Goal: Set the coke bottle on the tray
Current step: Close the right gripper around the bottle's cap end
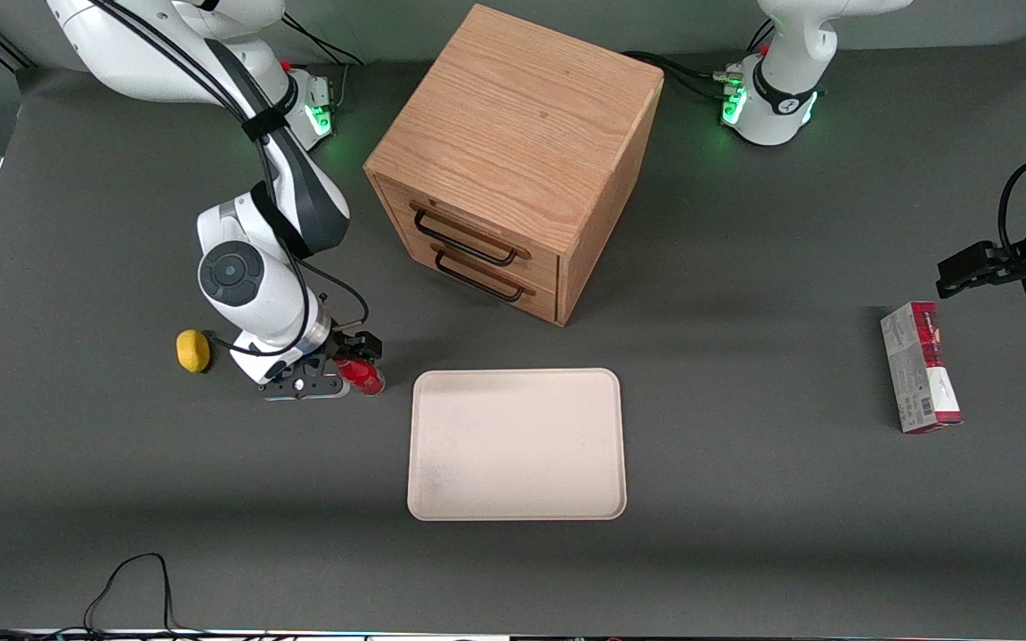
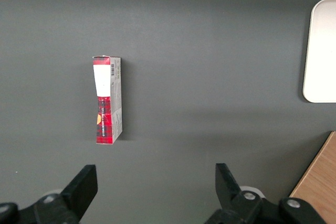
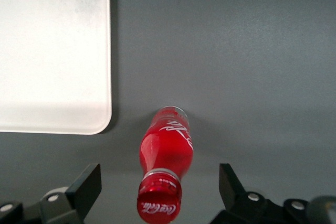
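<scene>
Grey table (image 1: 745, 499) carries: tray (image 1: 517, 445), coke bottle (image 1: 362, 376), cabinet (image 1: 513, 160), carton (image 1: 920, 378), lemon (image 1: 193, 351).

Red-and-grey carton (image 2: 107, 100) lies on the dark table (image 2: 210, 51), well apart from tray (image 2: 321, 51).

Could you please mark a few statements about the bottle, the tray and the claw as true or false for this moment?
1. The coke bottle stands upright on the table beside the tray. True.
2. The claw is shut on the bottle. False: its fingers are spread, apart from the bottle on both sides.
3. The tray holds a lemon. False: nothing lies on it; the yellow lemon sits on the table beside the working arm.
4. The wooden drawer cabinet is farther from the front camera than the tray. True.
</scene>
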Motion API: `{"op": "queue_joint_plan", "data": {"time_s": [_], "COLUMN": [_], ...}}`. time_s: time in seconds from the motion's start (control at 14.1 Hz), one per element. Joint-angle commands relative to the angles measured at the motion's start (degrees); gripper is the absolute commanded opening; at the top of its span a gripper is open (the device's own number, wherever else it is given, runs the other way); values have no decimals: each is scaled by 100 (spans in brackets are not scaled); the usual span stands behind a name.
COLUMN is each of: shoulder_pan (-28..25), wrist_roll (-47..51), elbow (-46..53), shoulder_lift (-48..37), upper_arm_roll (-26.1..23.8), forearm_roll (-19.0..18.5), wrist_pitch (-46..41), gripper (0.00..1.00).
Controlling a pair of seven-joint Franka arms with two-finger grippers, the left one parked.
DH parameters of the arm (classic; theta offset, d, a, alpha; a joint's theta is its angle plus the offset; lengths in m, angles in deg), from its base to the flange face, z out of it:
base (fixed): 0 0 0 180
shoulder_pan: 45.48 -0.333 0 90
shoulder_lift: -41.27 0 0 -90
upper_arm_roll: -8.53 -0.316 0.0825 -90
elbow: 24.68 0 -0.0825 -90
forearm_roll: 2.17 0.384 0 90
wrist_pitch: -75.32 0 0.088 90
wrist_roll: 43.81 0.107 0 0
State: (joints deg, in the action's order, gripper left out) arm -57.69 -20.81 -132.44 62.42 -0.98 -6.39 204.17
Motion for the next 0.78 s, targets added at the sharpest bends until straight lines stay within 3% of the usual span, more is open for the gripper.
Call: {"op": "queue_joint_plan", "data": {"time_s": [0.0,0.07,0.28,0.71], "shoulder_pan": [16,16,16,34], "wrist_roll": [117,74,47,21], "elbow": [-157,-157,-201,-158], "shoulder_lift": [-138,-130,-77,-59], "upper_arm_roll": [-25,-25,-25,-25], "forearm_roll": [-114,-114,-114,-105], "wrist_pitch": [113,113,113,96], "gripper": [79,72,65,0]}}
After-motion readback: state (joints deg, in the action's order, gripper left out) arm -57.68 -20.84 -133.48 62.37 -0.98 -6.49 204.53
